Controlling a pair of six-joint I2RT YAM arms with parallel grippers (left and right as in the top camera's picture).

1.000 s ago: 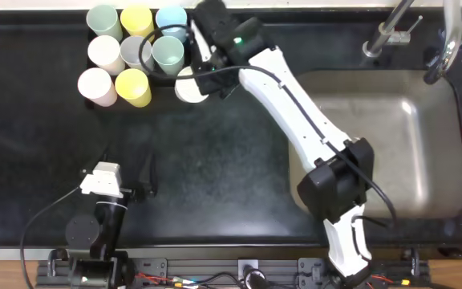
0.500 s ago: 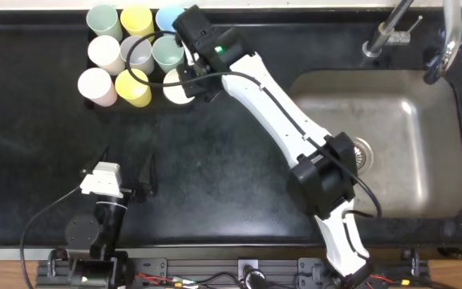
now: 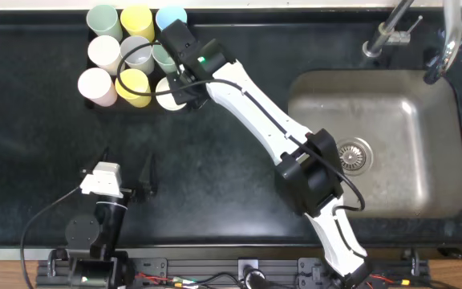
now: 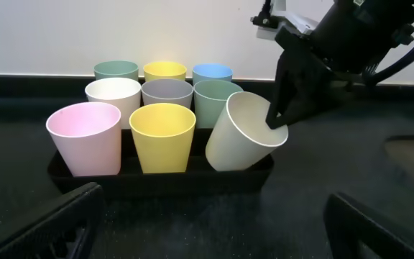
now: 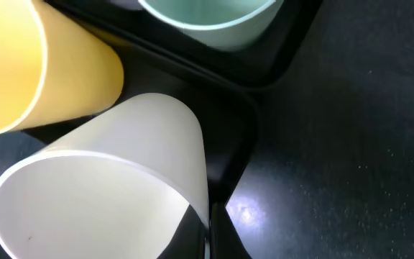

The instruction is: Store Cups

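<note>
A black tray (image 4: 160,180) at the counter's back left holds several pastel cups, among them a pink cup (image 4: 85,137) and a yellow cup (image 4: 162,135) in its near row. A cream cup (image 4: 244,133) leans tilted at the tray's near right corner, beside the yellow cup (image 5: 42,72). My right gripper (image 4: 277,119) is shut on the cream cup's (image 5: 99,187) rim, one finger inside it. From above, the right gripper (image 3: 180,82) sits over the cream cup (image 3: 167,93). My left gripper (image 3: 127,166) rests open near the counter's front left, with nothing in it.
A steel sink (image 3: 423,112) with a tap (image 3: 387,32) fills the right side. The dark counter (image 3: 215,177) stretches between the tray (image 3: 83,96) and the sink. A pale green cup (image 5: 207,18) stands just behind the cream one.
My right gripper has carried the cream cup leftward into the tray's near right corner, beside the yellow cup. The left arm has stayed still.
</note>
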